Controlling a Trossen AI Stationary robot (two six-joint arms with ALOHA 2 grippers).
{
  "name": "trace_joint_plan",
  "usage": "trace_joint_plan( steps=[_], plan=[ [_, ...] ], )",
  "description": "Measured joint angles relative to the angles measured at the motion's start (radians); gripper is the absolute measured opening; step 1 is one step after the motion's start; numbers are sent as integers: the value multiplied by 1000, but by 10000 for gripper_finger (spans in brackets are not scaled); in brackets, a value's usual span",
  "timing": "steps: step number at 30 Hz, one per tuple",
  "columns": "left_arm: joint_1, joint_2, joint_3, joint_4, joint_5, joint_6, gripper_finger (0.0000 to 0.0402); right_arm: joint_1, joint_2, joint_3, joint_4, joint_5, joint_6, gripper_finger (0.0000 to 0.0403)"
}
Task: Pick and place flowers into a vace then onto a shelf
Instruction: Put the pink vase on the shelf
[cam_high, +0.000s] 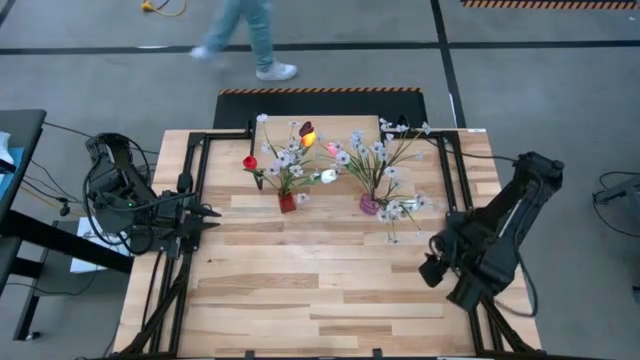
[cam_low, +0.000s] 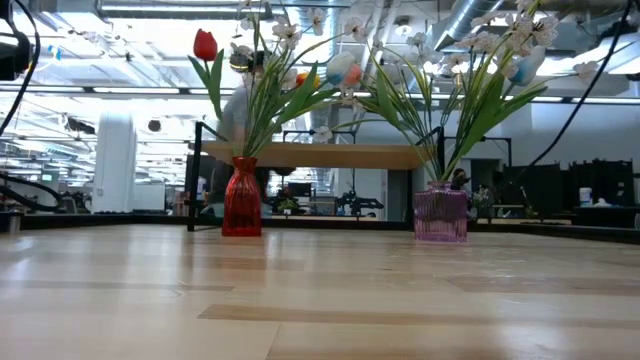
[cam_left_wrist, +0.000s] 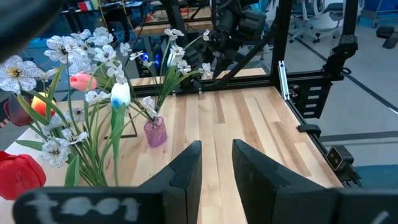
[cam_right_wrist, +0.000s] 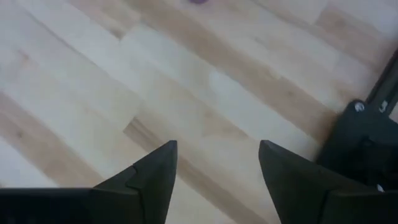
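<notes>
Two vases stand on the slatted tabletop in front of the shelf (cam_high: 330, 128), a light-wood board on dark legs (cam_low: 310, 155). The red vase (cam_high: 287, 203) (cam_low: 241, 197) holds flowers: tulips and white sprays (cam_high: 290, 155). The purple vase (cam_high: 370, 204) (cam_low: 440, 212) holds white sprays (cam_high: 385, 155), and one spray (cam_high: 400, 212) droops toward the table's right. My left gripper (cam_high: 213, 213) (cam_left_wrist: 216, 158) waits at the table's left side, pointing toward the vases, open by a narrow gap with nothing in it. My right gripper (cam_high: 432, 268) (cam_right_wrist: 217, 152) is open wide above bare wood, right of and nearer than the purple vase.
Dark metal frame rails run along the table's left (cam_high: 195, 180) and right (cam_high: 455, 180) sides. The near half of the tabletop (cam_high: 320, 300) is bare wood. A person (cam_high: 245, 35) walks on the floor beyond the table's far edge.
</notes>
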Motion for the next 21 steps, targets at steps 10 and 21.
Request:
trace_joint_plan(
  steps=[10, 21],
  plan=[
    [0, 0, 0, -1, 24, -1, 80, -14, 218, 0, 33, 132, 114, 234],
    [0, 0, 0, -1, 33, -27, 80, -99, 464, 0, 166, 198, 175, 235]
  ],
)
